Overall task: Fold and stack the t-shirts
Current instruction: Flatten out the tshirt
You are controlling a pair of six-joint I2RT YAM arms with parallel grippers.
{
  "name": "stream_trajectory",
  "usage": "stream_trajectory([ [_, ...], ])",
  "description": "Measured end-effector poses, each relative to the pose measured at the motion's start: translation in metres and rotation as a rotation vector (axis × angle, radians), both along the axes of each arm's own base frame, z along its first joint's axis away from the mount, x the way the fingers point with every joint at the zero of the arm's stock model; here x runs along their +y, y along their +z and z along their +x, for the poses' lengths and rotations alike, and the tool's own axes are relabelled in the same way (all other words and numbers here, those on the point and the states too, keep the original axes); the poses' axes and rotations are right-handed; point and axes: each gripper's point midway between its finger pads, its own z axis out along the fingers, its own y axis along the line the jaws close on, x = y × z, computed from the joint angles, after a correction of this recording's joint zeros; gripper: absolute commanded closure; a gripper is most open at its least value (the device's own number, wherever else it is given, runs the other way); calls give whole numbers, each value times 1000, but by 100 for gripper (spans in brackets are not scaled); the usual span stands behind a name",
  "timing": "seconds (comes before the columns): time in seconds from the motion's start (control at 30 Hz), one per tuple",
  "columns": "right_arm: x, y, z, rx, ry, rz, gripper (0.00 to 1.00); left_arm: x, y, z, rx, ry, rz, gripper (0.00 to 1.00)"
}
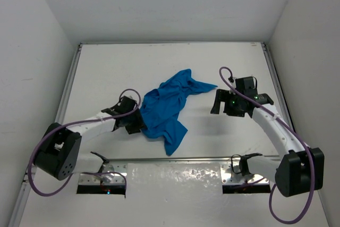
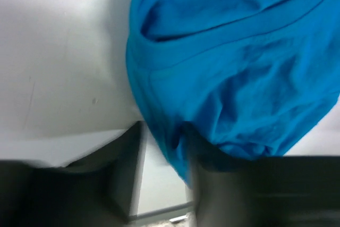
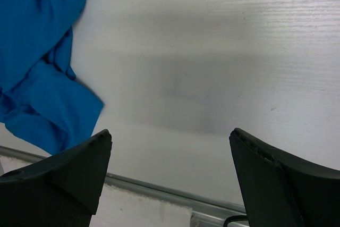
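Top external view: t-shirt [image 1: 164,110] lies crumpled at table [image 1: 159,62] centre — nothing folded or stacked. Left gripper [image 1: 139,123], left of centre, straddles its hem, jaws part-open; right gripper [image 1: 222,107], right of centre, gapes empty.

t-shirt [image 1: 167,107]: one, plain bright blue, short-sleeved | state: unfolded, crumpled in a loose heap | place: middle of the white table [image 1: 159,62] | edge: its near hem dips between my left fingers [image 2: 101,184]
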Motion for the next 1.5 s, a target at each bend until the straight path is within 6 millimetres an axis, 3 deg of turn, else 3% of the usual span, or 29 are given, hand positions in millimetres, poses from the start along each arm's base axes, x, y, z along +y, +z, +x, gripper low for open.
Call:
stream_trajectory([
  [0.07, -1, 3, 3, -11, -3, -4, 11, -2, -2, 4, -8, 3, -5, 100],
  [0.17, -1, 8, 7, -26, -6, -8, 11, 1, -5, 11, -5, 6, 30, 100],
  [0.23, -2, 8, 9, -30, -7, -14, 12, 4, 1, 27, -31, 14, 69, 100],
  [0.37, -5, 7, 13, -30, -19, -33, 14, 14, 29, 90, -143, 62, 105, 100],
  [0.47, -10, 4, 18, -36, -47, -56, 18, 38, 45, 138, -219, 130, 143, 100],
  [0.57, -17, -1, 26, -38, -92, -87, 23, 59, 54, 171, -259, 168, 196, 100],
  [0.6, -17, -3, 29, -37, -106, -91, 24, 63, 56, 180, -268, 173, 208, 95],
  [0.63, -18, -6, 31, -33, -121, -95, 25, 66, 58, 188, -279, 172, 219, 69],
  [0.7, -19, -13, 36, -19, -142, -97, 26, 67, 63, 201, -301, 159, 231, 41],
  [0.8, -19, -21, 44, -13, -168, -101, 27, 63, 72, 207, -315, 129, 227, 31],
  [0.9, -20, -24, 51, -20, -172, -107, 26, 59, 76, 198, -305, 92, 205, 30],
  [1.0, -20, -24, 62, -27, -166, -120, 26, 58, 76, 162, -264, 74, 196, 33],
  [1.07, -20, -24, 68, -37, -155, -126, 26, 53, 77, 129, -230, 76, 185, 36],
  [1.2, -20, -25, 69, -42, -145, -131, 25, 12, 80, 73, -164, 49, 126, 40],
  [1.3, -20, -24, 70, -46, -139, -134, 25, -16, 80, 49, -121, 30, 95, 42],
  [1.37, -20, -24, 70, -48, -136, -136, 25, -12, 75, 40, -90, 51, 128, 43],
  [1.5, -21, -20, 69, -61, -127, -138, 24, 21, 67, 35, -69, 140, 224, 46],
])
